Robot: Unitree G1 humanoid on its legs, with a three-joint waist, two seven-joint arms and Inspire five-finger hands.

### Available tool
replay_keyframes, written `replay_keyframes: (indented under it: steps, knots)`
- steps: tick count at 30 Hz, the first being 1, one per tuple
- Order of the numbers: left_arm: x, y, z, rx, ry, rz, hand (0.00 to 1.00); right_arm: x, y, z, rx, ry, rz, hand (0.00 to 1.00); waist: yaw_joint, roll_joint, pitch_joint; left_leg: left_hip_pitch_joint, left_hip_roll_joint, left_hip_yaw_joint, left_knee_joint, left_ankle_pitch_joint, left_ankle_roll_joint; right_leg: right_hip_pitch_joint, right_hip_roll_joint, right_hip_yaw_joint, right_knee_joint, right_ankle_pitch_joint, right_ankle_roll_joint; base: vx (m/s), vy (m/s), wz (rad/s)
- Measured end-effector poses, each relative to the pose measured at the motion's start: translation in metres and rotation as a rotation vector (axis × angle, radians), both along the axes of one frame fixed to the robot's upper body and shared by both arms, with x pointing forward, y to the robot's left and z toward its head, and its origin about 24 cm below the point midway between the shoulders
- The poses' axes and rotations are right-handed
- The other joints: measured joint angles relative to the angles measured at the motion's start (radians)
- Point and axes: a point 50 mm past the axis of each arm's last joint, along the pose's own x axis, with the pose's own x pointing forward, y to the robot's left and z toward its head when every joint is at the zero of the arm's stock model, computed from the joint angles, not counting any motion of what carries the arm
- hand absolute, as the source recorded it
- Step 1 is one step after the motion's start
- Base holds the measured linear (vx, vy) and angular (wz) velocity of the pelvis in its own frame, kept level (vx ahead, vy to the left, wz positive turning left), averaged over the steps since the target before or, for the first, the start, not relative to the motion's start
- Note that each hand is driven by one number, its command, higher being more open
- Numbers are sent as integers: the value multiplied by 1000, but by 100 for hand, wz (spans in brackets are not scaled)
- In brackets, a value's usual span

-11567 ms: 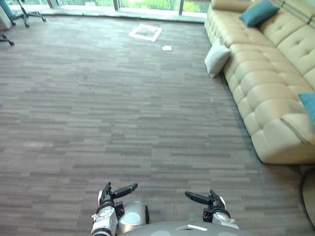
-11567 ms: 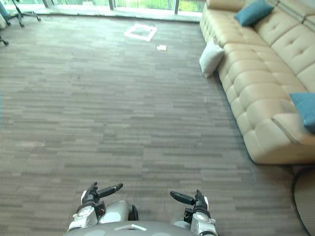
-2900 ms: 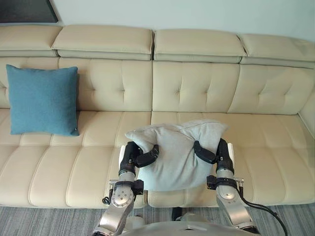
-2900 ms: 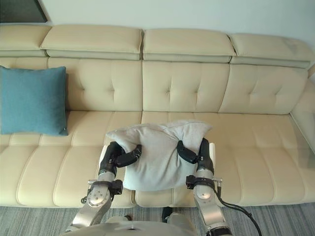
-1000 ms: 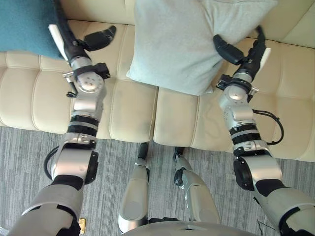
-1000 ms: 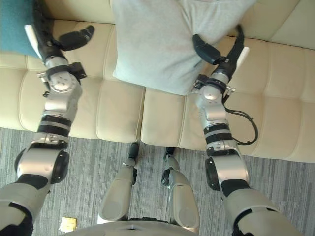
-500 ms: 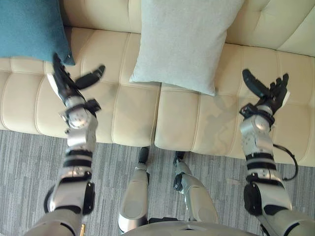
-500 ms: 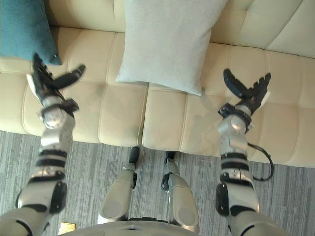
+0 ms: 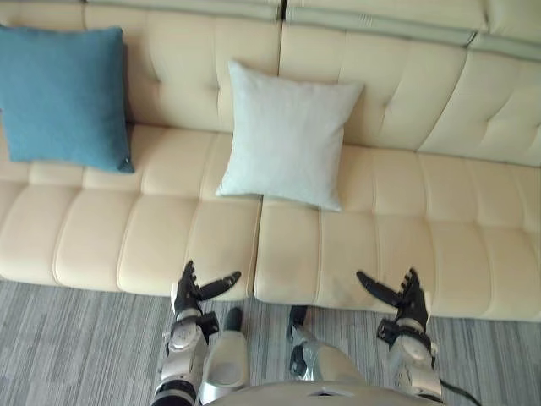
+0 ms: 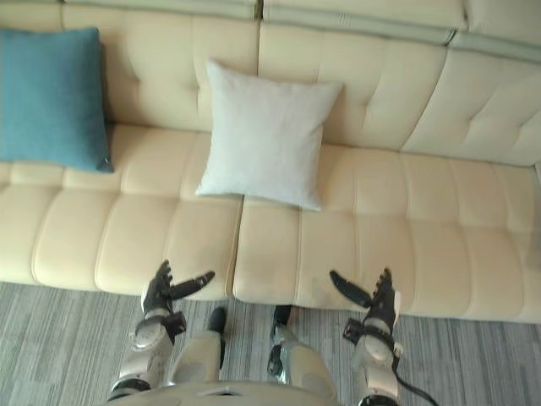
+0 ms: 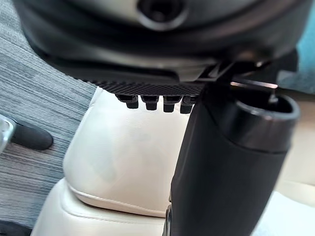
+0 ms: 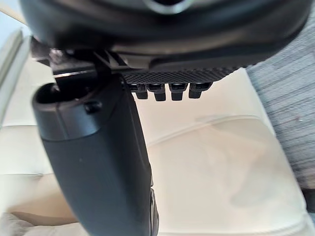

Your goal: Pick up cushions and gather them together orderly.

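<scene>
Bright, soft and even across the sofa (image 9: pixel 406 228), with no hard glare, just a mild sheen on the rounded fronts of the seat pads. Thin, faint shade under the lower edge of the white cushion (image 9: pixel 287 135), and a darker strip along the right side of the blue cushion (image 9: pixel 63 93) against the backrest. Darkened seams and tufts in the leather. Dimmer down on the grey floor (image 9: pixel 68 338). From the wrists, left hand (image 11: pixel 231 162) and right hand (image 12: pixel 98 162) nearly black against pale, brightly lit leather, with a dull gleam along each thumb and a faint grey smudge of shadow on the sofa front beyond the right one.
</scene>
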Motion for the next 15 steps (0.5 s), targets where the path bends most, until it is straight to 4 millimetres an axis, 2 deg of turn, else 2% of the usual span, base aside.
replay_keyframes:
  steps: [5,6,10,11,14,15]
  knots:
    - [-38,-3,-42,29,232,-88,100,-49,14,-50,36,267,67,100,-2,9,-106,65,0,8,-23,-13,9,54,-4,0,1,-24,10,86,59,-1]
    - [-52,-3,-53,38,301,-112,100,-61,20,-61,63,329,78,100,-3,11,-143,71,0,12,-32,-14,10,56,-8,2,3,-29,12,65,59,-3]
    - [-75,-8,-71,41,422,-157,100,-82,31,-79,110,438,110,100,-6,29,-174,131,-1,34,-37,-27,20,97,-15,19,29,-51,26,49,76,-14]
    - [-88,-9,-78,40,475,-164,100,-87,33,-83,121,461,119,100,-5,33,-182,153,0,52,-35,-36,24,110,-15,33,35,-54,28,42,99,-32]
    - [-97,-7,-81,36,510,-153,100,-92,37,-87,139,488,120,100,-3,36,-189,163,11,78,7,-62,29,104,-12,55,89,-81,38,18,81,-30]
    - [-97,-6,-81,38,511,-153,100,-95,38,-91,148,511,122,100,-1,39,-188,161,21,84,52,-87,30,94,-9,56,148,-113,48,-27,61,-10]
